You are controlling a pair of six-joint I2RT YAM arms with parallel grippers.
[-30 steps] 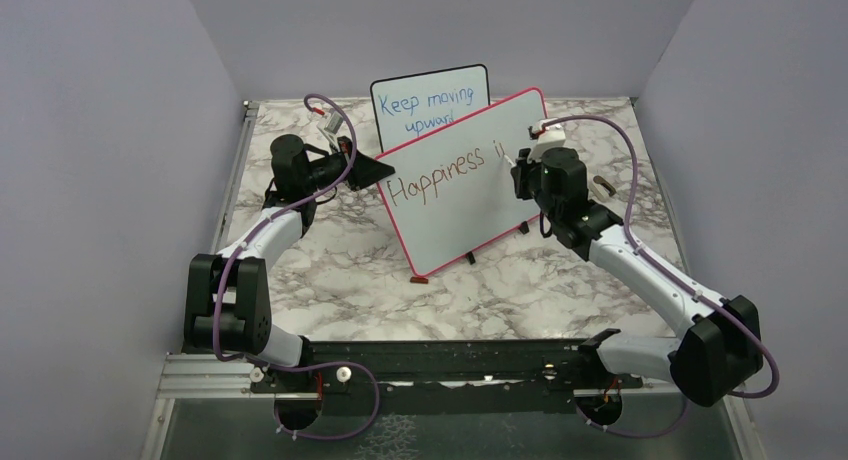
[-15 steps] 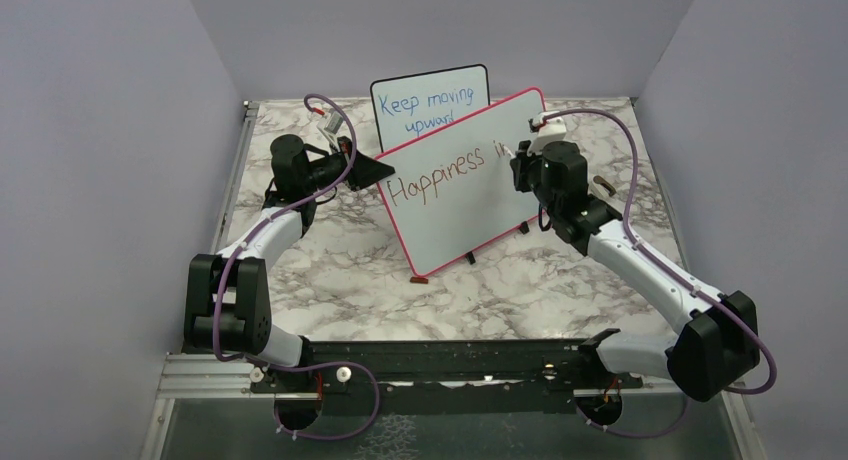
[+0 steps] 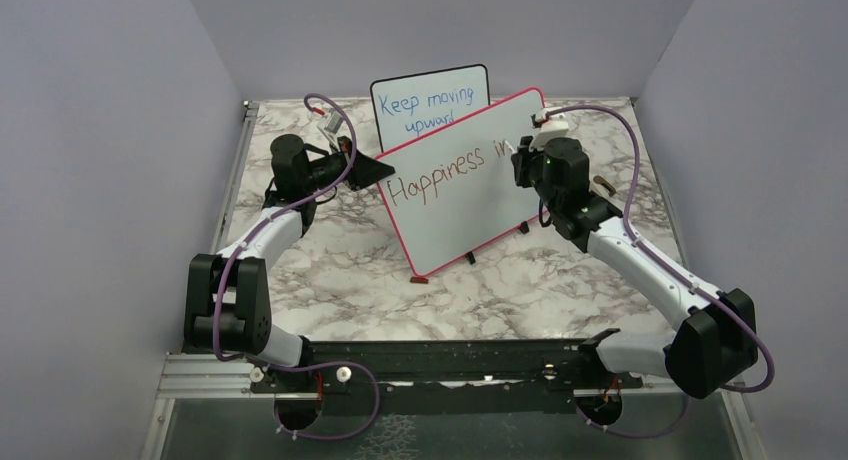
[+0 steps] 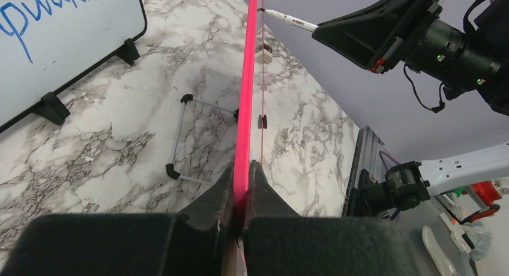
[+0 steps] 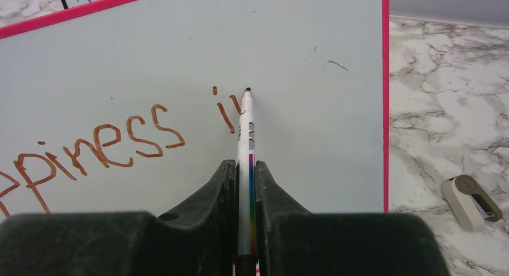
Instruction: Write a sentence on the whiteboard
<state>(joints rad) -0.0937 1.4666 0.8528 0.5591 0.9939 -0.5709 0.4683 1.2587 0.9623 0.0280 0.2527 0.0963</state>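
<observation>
The large rectangular whiteboard [image 3: 462, 202], white-faced with a pink-red frame and rounded corners, stands upright on small black feet [image 3: 472, 258] on the marble worktop [image 3: 350, 270]. It is turned at an angle, so its right end sits farther back than its left. Its left edge [image 4: 246, 108] is pinched between the closed fingers of the left end effector [image 4: 241, 168]. Across its upper half runs the brownish-red handwritten sentence [image 3: 440, 173], which reads "Happiness in" from above. The lower half of the face [image 5: 312, 156] is unmarked.
</observation>
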